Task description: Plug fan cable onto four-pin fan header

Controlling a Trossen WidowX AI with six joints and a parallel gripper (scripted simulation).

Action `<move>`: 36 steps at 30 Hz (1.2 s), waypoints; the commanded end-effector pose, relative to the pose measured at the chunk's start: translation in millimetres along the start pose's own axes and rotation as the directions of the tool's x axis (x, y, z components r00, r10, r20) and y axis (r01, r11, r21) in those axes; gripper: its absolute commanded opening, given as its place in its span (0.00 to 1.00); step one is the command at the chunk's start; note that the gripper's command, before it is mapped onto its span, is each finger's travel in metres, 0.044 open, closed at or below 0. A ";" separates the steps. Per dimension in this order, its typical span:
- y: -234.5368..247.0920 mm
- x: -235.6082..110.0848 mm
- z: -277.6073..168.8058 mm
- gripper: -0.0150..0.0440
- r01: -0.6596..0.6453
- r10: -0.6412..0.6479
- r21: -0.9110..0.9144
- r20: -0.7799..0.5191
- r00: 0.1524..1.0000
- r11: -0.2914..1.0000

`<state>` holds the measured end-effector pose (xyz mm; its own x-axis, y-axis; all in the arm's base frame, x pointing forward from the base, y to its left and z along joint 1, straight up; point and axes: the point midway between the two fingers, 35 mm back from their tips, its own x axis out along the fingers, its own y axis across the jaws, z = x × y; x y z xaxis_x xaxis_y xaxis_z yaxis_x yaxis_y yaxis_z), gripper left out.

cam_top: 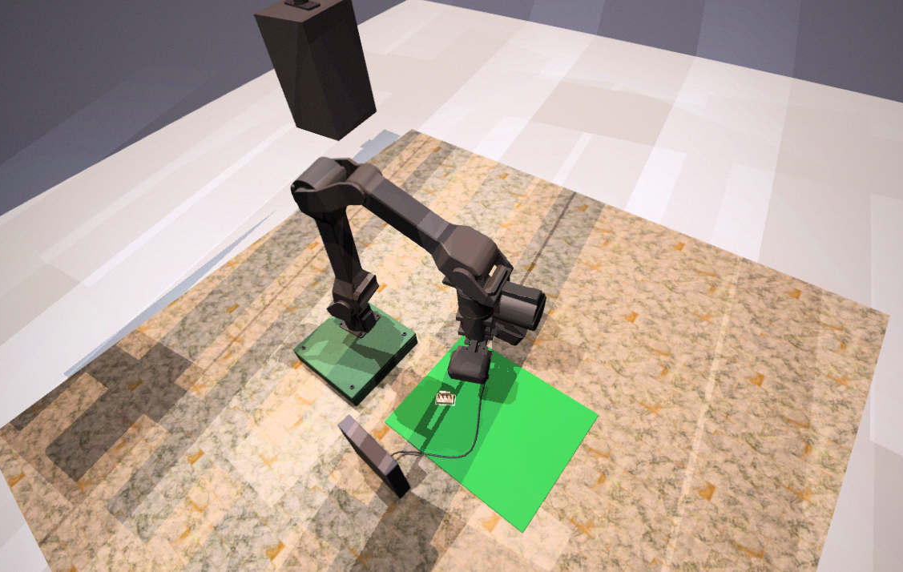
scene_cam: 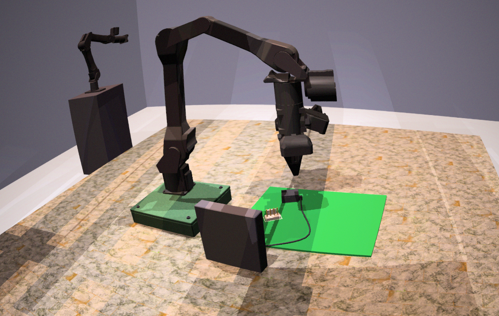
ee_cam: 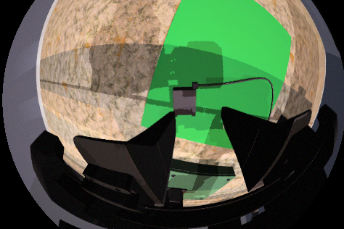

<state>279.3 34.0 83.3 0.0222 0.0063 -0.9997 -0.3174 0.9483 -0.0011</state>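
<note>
The fan's dark plug (scene_cam: 290, 195) (ee_cam: 184, 101) sits at the board's near-base part, its cable (cam_top: 478, 426) (scene_cam: 310, 226) (ee_cam: 236, 81) curving away to the fan (cam_top: 372, 454) (scene_cam: 230, 235). In the top view the plug is hidden by my gripper. The four-pin header (cam_top: 445, 399) (scene_cam: 272, 215) stands bare on the green board (cam_top: 540, 433) (scene_cam: 345, 223) (ee_cam: 232, 18), its pins upright. My gripper (scene_cam: 295, 174) (ee_cam: 199, 114) is part open and empty, pointing down above the plug with a gap. In the wrist view the plug shows beyond the fingertips, nearer the left one. The header is hidden there.
The arm's dark green base plate (cam_top: 320, 358) (scene_cam: 147, 208) (ee_cam: 214, 182) is beside the board. The fan stands upright as a dark slab near the board's edge and the header. A dark pedestal (cam_top: 316, 70) (scene_cam: 100, 129) is in the background, with a second arm (scene_cam: 90, 59) on it.
</note>
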 end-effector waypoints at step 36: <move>0.6 -26.8 -1.7 0.60 0.001 -0.001 0.000 -0.006 1.000 1.000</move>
<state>277.0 33.9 110.8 0.0174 0.0037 -0.9998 -0.3175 0.9483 -0.0020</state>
